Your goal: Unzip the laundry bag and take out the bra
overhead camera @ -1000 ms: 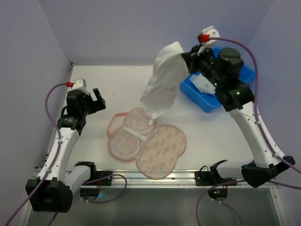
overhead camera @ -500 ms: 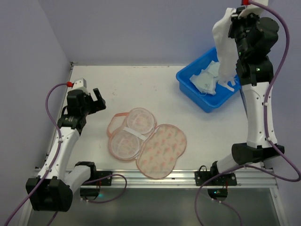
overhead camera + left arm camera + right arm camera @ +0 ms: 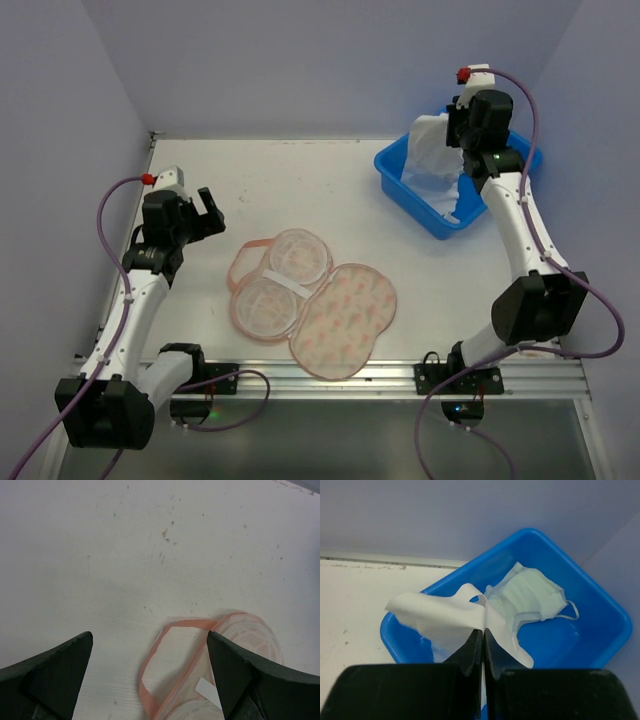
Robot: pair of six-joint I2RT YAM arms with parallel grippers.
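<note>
The laundry bag (image 3: 340,318) lies open flat at the table's middle front, its printed half to the right, its white-lined half (image 3: 283,278) to the left, its pink loop handle (image 3: 243,258) at the far left. The handle also shows in the left wrist view (image 3: 167,667). My right gripper (image 3: 462,130) is shut on the white bra (image 3: 433,160) and holds it over the blue tub (image 3: 440,215). In the right wrist view the bra (image 3: 440,615) drapes from the closed jaws (image 3: 484,632) into the tub (image 3: 600,630). My left gripper (image 3: 205,215) is open and empty, left of the bag.
A pale green face mask lies inside the blue tub at the back right. Purple walls close the back and both sides. A metal rail (image 3: 330,378) runs along the front edge with both arm bases.
My right arm has swung the white bra from above the bag, up high, then down over the blue tub. The left arm has not moved.
</note>
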